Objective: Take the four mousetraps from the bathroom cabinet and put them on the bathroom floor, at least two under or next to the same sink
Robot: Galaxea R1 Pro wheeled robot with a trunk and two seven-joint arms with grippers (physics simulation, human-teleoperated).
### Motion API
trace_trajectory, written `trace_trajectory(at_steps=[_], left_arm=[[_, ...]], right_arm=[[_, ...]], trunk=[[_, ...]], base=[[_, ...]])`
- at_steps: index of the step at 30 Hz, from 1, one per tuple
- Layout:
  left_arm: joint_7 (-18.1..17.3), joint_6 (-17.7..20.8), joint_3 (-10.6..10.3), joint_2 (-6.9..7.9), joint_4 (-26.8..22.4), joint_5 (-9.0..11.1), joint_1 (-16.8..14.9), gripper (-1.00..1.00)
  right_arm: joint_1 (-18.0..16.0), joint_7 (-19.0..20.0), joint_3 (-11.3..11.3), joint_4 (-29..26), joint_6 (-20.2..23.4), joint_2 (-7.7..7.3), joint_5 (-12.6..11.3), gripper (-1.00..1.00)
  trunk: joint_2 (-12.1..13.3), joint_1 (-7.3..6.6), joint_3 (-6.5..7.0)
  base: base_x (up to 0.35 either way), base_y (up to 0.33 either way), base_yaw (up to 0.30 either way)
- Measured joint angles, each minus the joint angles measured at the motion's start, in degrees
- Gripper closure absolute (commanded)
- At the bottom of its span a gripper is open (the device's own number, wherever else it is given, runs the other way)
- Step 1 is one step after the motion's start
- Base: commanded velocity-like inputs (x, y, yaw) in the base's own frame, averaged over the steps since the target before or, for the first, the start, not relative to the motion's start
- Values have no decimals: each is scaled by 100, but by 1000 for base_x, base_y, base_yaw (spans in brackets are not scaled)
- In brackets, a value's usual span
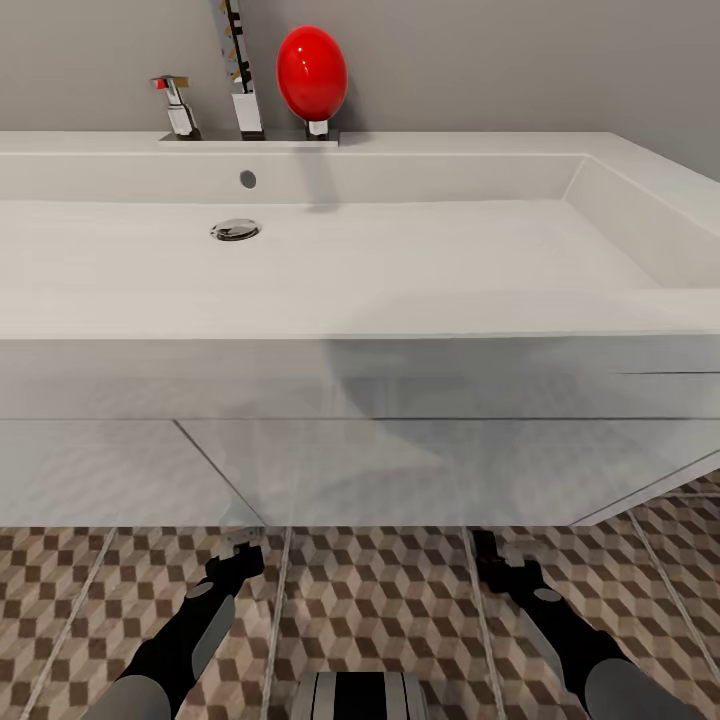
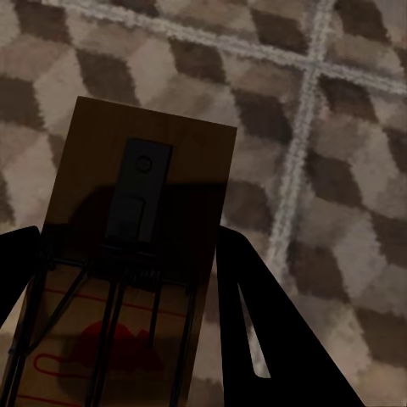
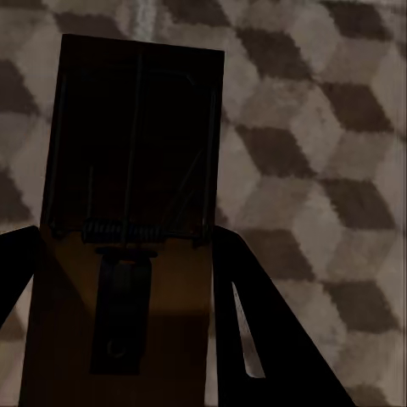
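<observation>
The wide white sink point(image 1: 420, 265) with its chrome drain point(image 1: 236, 230) sits on a white drawer unit point(image 1: 400, 460) right in front of me. Both arms reach down toward the cube-patterned floor point(image 1: 380, 600) at the unit's foot. In the left wrist view, my left gripper point(image 2: 127, 246) is shut on a tan mousetrap point(image 2: 153, 170) with dark wire and a red mark, held over the tiles. In the right wrist view, my right gripper point(image 3: 127, 242) is shut on a second mousetrap point(image 3: 136, 127) in shadow. In the head view the left gripper point(image 1: 240, 555) and right gripper point(image 1: 488, 555) end at the unit's lower edge.
A chrome tap point(image 1: 178, 108) and a red egg-shaped object point(image 1: 312, 72) stand on the sink's back ledge against the grey wall. My base point(image 1: 358, 695) shows at the bottom between the arms. Open tiled floor lies at the right beyond the unit's corner point(image 1: 690, 520).
</observation>
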Motion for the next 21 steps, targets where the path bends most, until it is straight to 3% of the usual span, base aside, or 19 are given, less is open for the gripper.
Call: trace_trajectory(at_steps=[21], left_arm=[[15,16,-43,-8,87,3,10,100]], right_arm=[[-33,6,19,-10,-97,-7,27,100]], trunk=[[0,0,0]], base=[[0,0,0]])
